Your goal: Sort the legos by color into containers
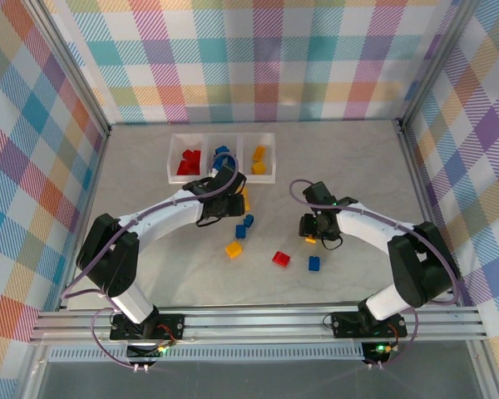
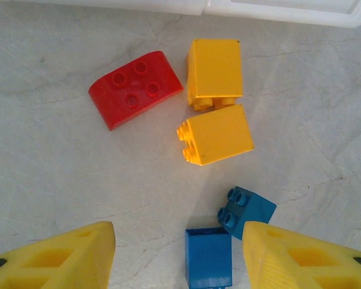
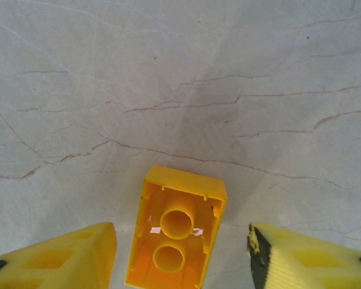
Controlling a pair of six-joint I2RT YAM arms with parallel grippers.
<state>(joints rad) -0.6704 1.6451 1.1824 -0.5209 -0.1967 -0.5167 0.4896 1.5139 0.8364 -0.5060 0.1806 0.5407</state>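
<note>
Straddles with open right gripper (image 3: 180,244), touching neither side, a yellow lego brick (image 3: 175,232) lying hollow underside showing on the desk (image 3: 168,90); judges it light, rigid, glossy, probably slippery, best pinched across its long flat walls; holds left gripper (image 2: 179,241) open over a blue brick (image 2: 208,257).

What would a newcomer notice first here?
The right pincer straddles a yellow brick on the marbled table, hollow underside facing the wrist camera, jaws open either side. The left pincer hangs open over two blue bricks, with two yellow bricks and a red curved brick beyond. The three-compartment tray at the far side holds sorted bricks: red left, blue middle, yellow right.
</note>
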